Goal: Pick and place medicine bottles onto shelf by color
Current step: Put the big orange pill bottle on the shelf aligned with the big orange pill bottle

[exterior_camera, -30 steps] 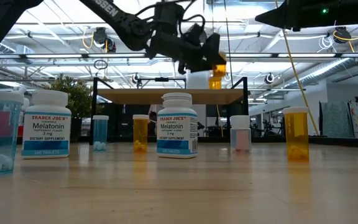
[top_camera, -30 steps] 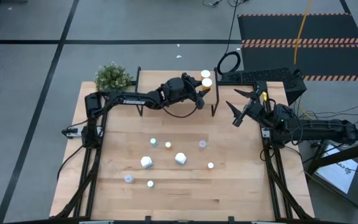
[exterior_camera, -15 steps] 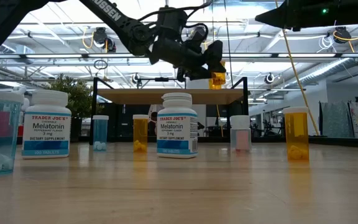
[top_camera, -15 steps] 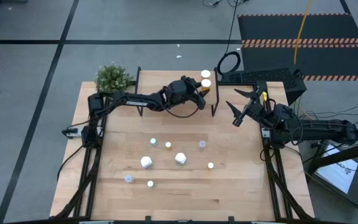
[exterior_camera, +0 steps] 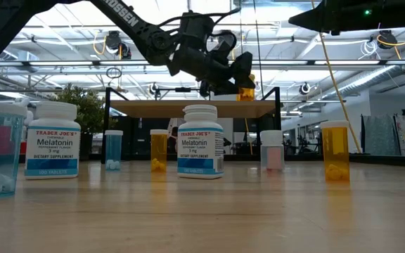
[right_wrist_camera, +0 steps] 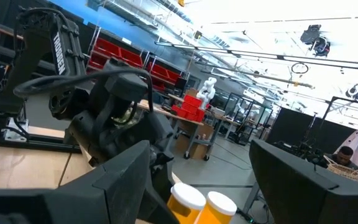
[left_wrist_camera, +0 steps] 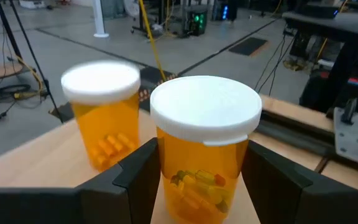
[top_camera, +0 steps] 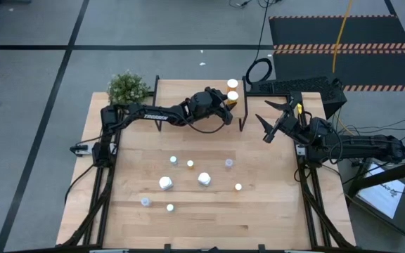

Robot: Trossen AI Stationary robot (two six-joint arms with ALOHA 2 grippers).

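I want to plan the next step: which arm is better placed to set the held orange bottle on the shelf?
Left. The left gripper already holds the orange bottle over the shelf, beside another orange bottle. The right gripper hangs open and empty off the shelf's end.

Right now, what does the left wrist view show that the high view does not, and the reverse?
Only the left wrist view shows pills inside the white-capped orange bottle between the left gripper's fingers. Only the high view shows the eight white-capped bottles on the wooden table, the green plant and the open right gripper. Both show the second orange bottle standing beside the held one on the light-wood shelf.
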